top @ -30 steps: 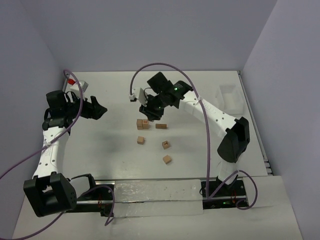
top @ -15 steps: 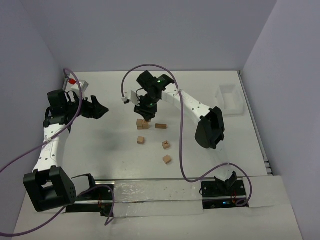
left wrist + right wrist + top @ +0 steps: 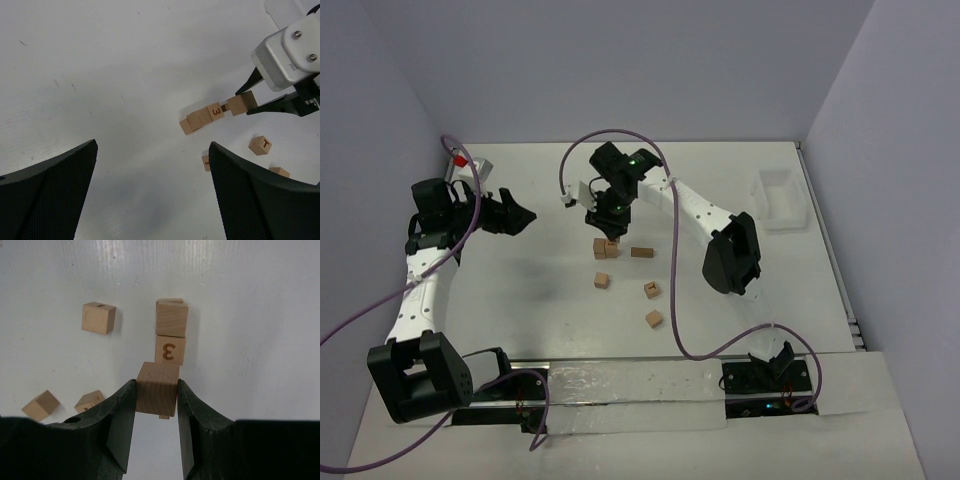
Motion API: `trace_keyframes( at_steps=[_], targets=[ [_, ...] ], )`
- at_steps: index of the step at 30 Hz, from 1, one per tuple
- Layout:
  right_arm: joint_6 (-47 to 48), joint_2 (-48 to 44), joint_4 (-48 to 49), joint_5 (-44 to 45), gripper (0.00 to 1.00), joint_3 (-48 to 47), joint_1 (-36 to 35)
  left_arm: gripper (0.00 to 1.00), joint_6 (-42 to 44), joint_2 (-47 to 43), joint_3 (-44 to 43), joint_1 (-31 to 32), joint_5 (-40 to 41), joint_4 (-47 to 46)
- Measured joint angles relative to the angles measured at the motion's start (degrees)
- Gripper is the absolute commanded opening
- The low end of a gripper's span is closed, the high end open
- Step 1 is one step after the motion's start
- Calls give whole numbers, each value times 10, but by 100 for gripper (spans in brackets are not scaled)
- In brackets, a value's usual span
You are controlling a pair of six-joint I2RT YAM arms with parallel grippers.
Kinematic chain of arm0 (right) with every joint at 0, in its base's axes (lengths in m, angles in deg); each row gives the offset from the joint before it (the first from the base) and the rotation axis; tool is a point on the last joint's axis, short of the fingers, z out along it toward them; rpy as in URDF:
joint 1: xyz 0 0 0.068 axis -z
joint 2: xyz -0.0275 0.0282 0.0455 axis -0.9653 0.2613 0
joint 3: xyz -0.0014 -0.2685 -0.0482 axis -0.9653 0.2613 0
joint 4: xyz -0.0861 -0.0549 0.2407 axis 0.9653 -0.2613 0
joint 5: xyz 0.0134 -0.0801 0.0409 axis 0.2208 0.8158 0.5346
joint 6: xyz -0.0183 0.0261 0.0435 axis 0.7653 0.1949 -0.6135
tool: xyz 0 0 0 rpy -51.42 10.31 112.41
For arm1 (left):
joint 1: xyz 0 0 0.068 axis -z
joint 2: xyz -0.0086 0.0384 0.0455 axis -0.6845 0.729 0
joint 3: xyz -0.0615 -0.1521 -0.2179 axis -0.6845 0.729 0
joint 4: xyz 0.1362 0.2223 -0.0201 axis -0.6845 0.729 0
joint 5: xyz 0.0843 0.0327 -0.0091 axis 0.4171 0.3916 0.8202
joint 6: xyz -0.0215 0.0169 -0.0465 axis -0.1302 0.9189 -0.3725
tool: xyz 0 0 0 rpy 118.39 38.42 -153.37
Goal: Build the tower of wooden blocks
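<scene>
My right gripper (image 3: pixel 610 230) (image 3: pixel 156 386) is shut on a plain wood block (image 3: pixel 157 390) and holds it well above the table. Below it and to the left, two blocks lie touching in a short row: one marked "3" (image 3: pixel 170 350) and a plain one (image 3: pixel 171 317). The left wrist view shows the same row (image 3: pixel 200 119) and the held block (image 3: pixel 242 104), with a small gap between them. No upright tower shows. Three loose blocks (image 3: pixel 602 281) (image 3: pixel 651 290) (image 3: pixel 653 319) lie nearer the arms, and another (image 3: pixel 641 252) lies right of the row. My left gripper (image 3: pixel 523 216) (image 3: pixel 152 150) is open and empty, to the left.
A white plastic tray (image 3: pixel 780 198) stands at the far right. A small red and white camera is fixed on my left arm. Purple cables loop over both arms. Walls close the table on the left, back and right.
</scene>
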Motion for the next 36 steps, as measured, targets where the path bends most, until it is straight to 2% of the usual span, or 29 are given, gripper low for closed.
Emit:
trace_keyframes(
  at_steps=[9,36],
  targets=[
    [3,40,-4,8,0,-19,0,99,-5,0,0,-3,-1,-2],
    [14,57,-8,15,0,-41,0,99,-6,1,0,-4,-6,-3]
  ],
)
